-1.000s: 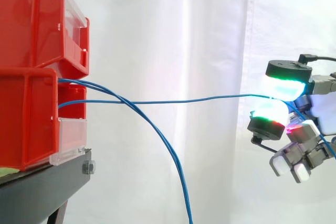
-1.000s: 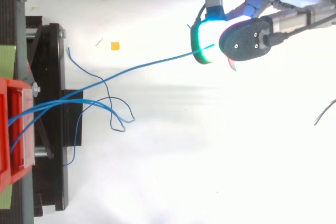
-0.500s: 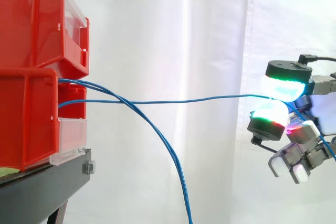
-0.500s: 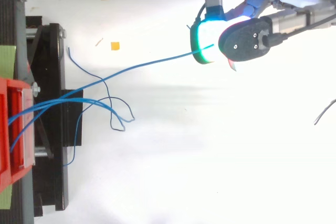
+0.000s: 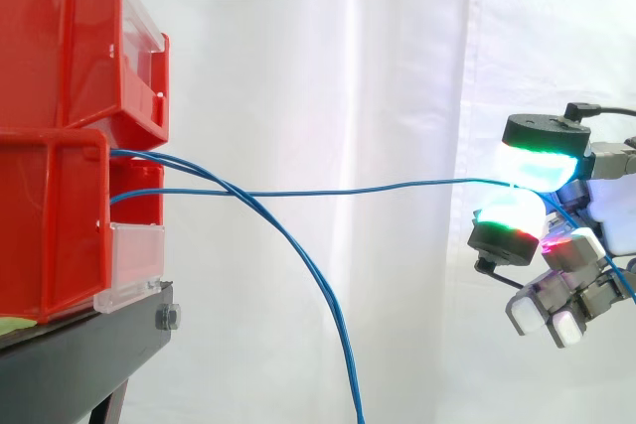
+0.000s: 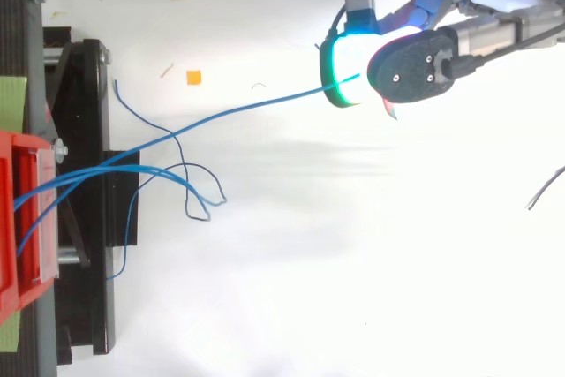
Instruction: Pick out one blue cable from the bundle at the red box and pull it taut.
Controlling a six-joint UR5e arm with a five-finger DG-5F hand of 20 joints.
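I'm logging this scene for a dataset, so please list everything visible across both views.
red bins: two, red, stacked on the stand at the left
black stand: one, black, under the bins
held blue cable: one, blue, running nearly straight from the lower bin to the hand
loose blue cables: several, blue, drooping from the lower bin
orange scrap: one, orange, on the white floor near the stand
white curtain: one, white, behind everything
hand: one, pads glowing green and white, at the right, pinching the held blue cable

On my feed: upper bin (image 5: 60, 37) on lower bin (image 5: 50, 225), at stand's (image 5: 79, 359) right edge; cable (image 5: 348, 189) runs right from lower bin into hand (image 5: 542, 151), other cables (image 5: 329, 295) droop beneath.
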